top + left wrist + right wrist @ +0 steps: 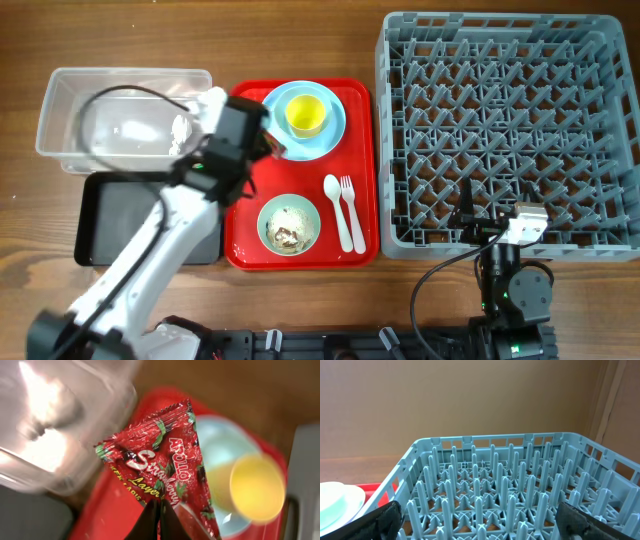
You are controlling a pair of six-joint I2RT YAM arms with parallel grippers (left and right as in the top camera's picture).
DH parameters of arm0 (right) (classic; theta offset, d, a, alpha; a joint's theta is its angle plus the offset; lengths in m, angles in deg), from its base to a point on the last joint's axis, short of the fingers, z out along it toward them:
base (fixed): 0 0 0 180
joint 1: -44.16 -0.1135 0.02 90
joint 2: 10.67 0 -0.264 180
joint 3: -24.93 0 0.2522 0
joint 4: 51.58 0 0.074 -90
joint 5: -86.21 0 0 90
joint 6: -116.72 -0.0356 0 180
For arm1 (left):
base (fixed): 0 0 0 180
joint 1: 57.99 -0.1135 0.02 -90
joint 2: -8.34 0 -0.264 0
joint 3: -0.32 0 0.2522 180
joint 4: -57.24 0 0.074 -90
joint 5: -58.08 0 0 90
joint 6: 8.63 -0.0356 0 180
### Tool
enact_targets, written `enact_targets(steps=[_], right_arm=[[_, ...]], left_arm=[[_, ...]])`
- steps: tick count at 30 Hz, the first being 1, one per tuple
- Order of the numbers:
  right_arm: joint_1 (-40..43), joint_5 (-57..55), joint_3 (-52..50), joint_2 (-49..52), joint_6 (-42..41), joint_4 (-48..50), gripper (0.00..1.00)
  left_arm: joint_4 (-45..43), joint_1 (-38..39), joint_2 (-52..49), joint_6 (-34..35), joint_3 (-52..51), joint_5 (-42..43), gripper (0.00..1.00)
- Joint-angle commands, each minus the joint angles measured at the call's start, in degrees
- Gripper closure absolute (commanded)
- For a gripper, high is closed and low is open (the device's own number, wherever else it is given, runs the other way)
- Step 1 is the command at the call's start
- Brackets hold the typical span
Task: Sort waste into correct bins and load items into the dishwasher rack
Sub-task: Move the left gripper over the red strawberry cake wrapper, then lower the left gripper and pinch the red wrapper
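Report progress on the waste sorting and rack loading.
Done: little, at most a white lump in the clear tub, possibly the tissue. In hand: the left gripper pinches the red wrapper between its fingers near that tub. Left: rice scraps in the pale-green bowl, then plate, yellow cup, spoon and fork, all on the red tray. The dishwasher rack holds nothing; the right gripper hangs open at it.
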Motion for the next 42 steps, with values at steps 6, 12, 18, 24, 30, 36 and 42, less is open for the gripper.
enact_targets(steps=[6,12,18,24,30,36,42], right_arm=[[-0.2,-1.0,-0.1,-0.3,-0.7,0.3,0.00],[-0.2,-1.0,-0.1,-0.3,-0.7,0.3,0.00],[-0.2,-1.0,-0.1,-0.3,-0.7,0.3,0.00],[-0.2,-1.0,-0.1,-0.3,-0.7,0.3,0.00],[-0.2,-1.0,-0.1,-0.3,-0.7,0.3,0.00],[-0.2,-1.0,-0.1,-0.3,-0.7,0.3,0.00],[-0.2,-1.0,-0.1,-0.3,-0.7,0.3,0.00]], left_arm=[[-7.0,-19.5,0.4,-0.9,0.0,-3.6,0.96],[-9.5,-25.5,-4.6,-0.9,0.0,-1.3,0.96],[-9.7,-24.1,-2.8,-11.2,0.0,11.5,0.73],[-6.6,-15.2,2.0,-18.4,0.0,15.3,0.51],[1.1,-4.6,-0.6,-20.4,0.0,13.6,0.37],[2.9,-1.7,-8.4,-26.4,-0.1,10.7,0.50],[0.3,-1.7,-15.7,-29.9,-0.1,10.7,0.50]])
